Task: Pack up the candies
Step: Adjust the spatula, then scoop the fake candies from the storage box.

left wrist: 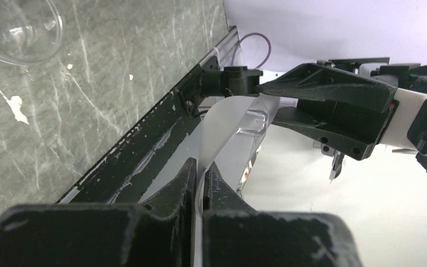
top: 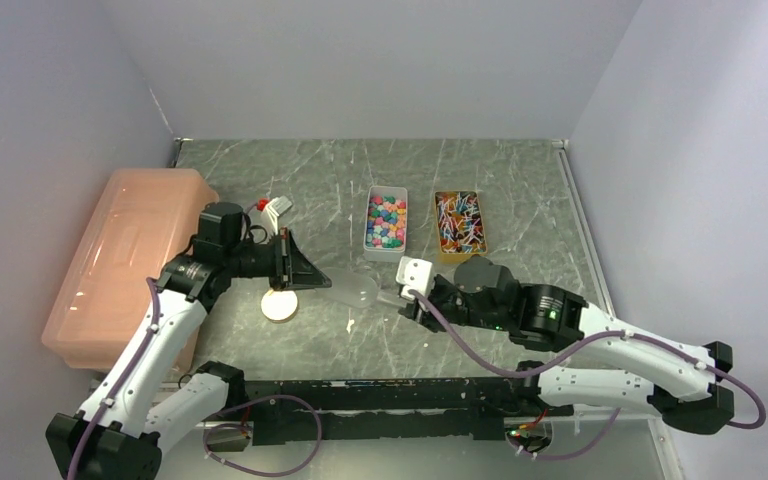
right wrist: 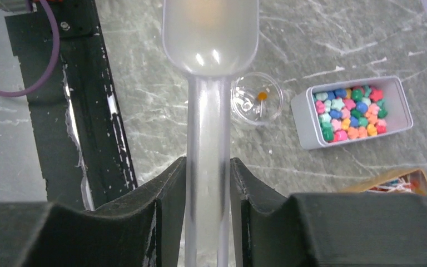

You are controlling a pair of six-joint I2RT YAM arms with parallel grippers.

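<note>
Via the left gripper (left wrist: 201, 171): clamped tight on a thin, pale translucent sheet (left wrist: 225, 119), possibly a bag; cannot tell. Via the right gripper (right wrist: 208, 172): opening around the handle of a clear scoop (right wrist: 210, 33), bowl pointing away. Off to the right of that bowl, heaped loose in a white tray (right wrist: 307, 119): the candies (right wrist: 349, 111). Probably light, hard and smooth, apt to roll and scatter. Better lifted from under the heap with the scoop than pinched singly.
</note>
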